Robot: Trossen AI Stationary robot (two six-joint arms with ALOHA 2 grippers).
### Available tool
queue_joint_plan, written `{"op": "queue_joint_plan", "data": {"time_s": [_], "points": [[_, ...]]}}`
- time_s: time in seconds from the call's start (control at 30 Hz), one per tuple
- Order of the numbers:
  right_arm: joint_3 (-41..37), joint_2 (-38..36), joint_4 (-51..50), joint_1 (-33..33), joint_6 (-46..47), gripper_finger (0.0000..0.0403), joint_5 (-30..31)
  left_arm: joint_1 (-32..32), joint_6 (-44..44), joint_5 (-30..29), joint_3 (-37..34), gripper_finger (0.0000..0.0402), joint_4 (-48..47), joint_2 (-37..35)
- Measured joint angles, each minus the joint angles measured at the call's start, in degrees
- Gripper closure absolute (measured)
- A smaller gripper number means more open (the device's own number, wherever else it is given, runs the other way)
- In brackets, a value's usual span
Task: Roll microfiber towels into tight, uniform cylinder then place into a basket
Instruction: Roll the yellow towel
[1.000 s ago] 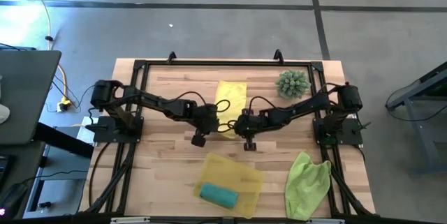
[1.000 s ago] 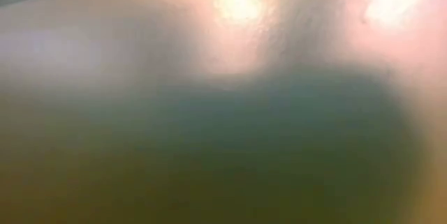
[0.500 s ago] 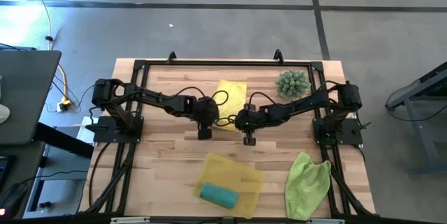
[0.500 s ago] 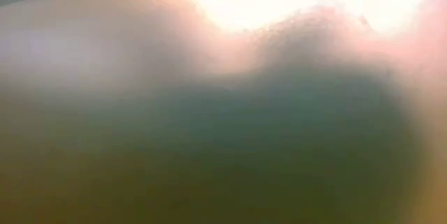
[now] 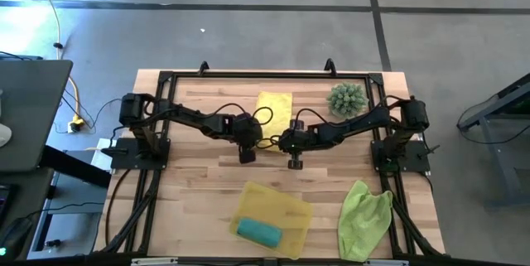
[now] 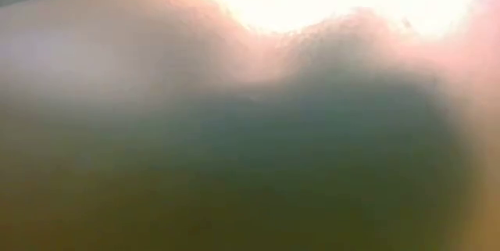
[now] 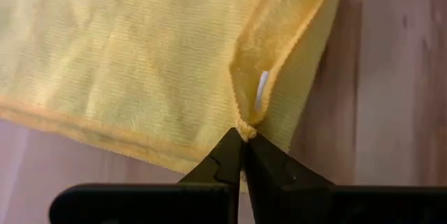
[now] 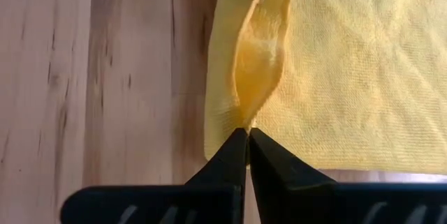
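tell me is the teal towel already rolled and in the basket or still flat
Rolled and in the basket: the teal towel lies as a short cylinder inside the yellow basket, near its front edge in the high view.

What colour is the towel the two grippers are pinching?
Bright yellow. The towel shows best in the left wrist view.

Left gripper (image 7: 242, 155) pinching the yellow towel (image 7: 140, 56) by its corner.

The two dark fingers (image 7: 220, 160) are pressed together with a nub of the towel's hem caught between their tips. From that pinch a fold rises, the edge doubled over on itself, and a small white tag (image 7: 261, 90) peeks out inside the crease. The rest of the cloth lies spread flat on the wooden table (image 7: 398, 77), its stitched border running across to one side of the fingers, bare wood showing past it.
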Motion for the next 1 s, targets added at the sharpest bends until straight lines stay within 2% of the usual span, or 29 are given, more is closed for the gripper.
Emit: {"op": "queue_joint_plan", "data": {"time_s": [0.2, 0.37, 0.47, 0.57, 0.63, 0.7, 0.77, 1.0], "points": [[0.0, 0.0, -0.6, 0.0, 0.0, 0.0394, 0.8, 0.0, 0.0, -0.3, 0.0, 0.0397, 0.1, 0.7], [0.0, -3.0, -4.4, 0.2, -2.8, 0.0337, 5.4, 0.1, -0.9, -0.6, 0.1, 0.0397, 0.0, 1.9], [0.0, -6.0, -6.0, 0.3, -0.8, 0.0298, 5.0, 0.2, -1.9, -0.6, 0.3, 0.0397, 0.4, 2.7], [0.0, -9.3, -6.7, 1.0, 3.0, 0.0276, 1.3, 0.2, -2.4, -0.5, 0.3, 0.0397, 0.4, 3.1], [0.0, -10.2, -4.8, 1.7, 3.5, 0.0273, -3.4, 0.2, -2.4, -0.5, 0.2, 0.0397, 0.5, 3.1], [0.1, -9.9, -2.1, 2.6, 3.4, 0.0275, -5.5, 0.2, -2.7, -0.5, 0.2, 0.0397, 0.8, 3.1], [0.1, -8.1, 1.5, 3.4, 3.2, 0.0279, -5.0, 0.2, -3.2, -0.5, 0.2, 0.0397, 1.5, 3.2], [0.0, -1.1, 3.6, 2.7, 3.0, 0.0292, -2.4, 0.2, -3.7, -0.3, 0.1, 0.0397, 2.0, 3.3]]}}
